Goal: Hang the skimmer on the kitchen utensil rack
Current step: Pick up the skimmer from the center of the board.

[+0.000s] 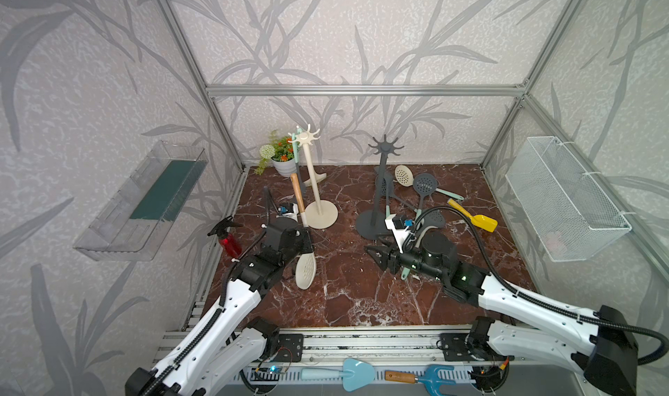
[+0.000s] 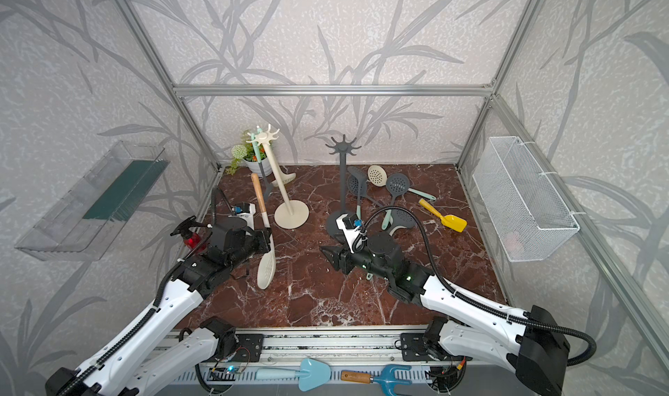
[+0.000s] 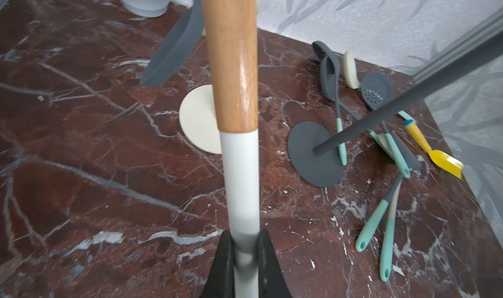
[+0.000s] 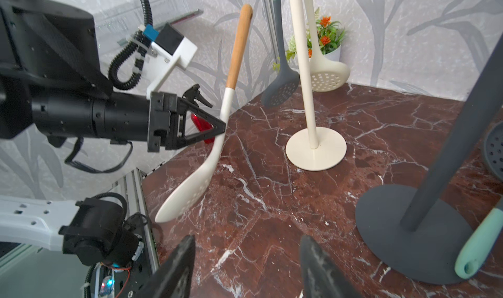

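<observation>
Skimmer [image 1: 306,271] stands head-down, handle up, left gripper [image 4: 220,126] clamped on its white neck near the cream rack [image 1: 321,215], right gripper [image 1: 376,256] parted and empty; risk: long handle pivots in that low pinch, so the hang misses or knocks the rack over.

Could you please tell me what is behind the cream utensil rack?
A potted plant with orange flowers, by the back wall. The cream utensil rack and the grey skimmer and cream skimmer hanging on it hide part of the plant.
</observation>
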Robot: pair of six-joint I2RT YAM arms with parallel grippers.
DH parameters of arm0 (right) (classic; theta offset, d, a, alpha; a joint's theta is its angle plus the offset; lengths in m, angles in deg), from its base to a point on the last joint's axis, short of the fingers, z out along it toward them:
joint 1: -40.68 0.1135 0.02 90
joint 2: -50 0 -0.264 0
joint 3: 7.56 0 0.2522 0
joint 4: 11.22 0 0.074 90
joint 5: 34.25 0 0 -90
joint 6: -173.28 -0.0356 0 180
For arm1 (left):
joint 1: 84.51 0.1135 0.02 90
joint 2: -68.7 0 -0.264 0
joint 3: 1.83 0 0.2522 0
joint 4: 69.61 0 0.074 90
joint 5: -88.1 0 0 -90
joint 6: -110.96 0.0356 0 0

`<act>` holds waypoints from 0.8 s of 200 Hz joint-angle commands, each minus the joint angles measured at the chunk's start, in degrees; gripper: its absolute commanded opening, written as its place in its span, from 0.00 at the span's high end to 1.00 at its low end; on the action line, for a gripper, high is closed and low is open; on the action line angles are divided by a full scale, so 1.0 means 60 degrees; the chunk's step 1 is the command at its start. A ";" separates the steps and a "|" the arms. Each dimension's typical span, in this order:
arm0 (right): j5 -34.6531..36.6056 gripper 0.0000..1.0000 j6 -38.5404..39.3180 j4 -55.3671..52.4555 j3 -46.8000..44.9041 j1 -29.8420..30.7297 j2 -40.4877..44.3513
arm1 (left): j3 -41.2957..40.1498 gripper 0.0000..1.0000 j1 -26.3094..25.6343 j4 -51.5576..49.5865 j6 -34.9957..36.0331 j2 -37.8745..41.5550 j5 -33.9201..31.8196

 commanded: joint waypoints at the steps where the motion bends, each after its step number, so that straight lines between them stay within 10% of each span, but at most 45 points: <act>1: 0.0704 0.39 -0.0714 0.0418 0.0658 0.0066 -0.0170 | 0.0088 1.00 -0.0477 0.1051 0.0563 0.0109 0.0533; 160: 0.2125 0.40 -0.2237 -0.0647 0.3705 0.0096 -0.3064 | 0.0977 1.00 -0.3741 0.1681 0.1598 -0.0657 0.0082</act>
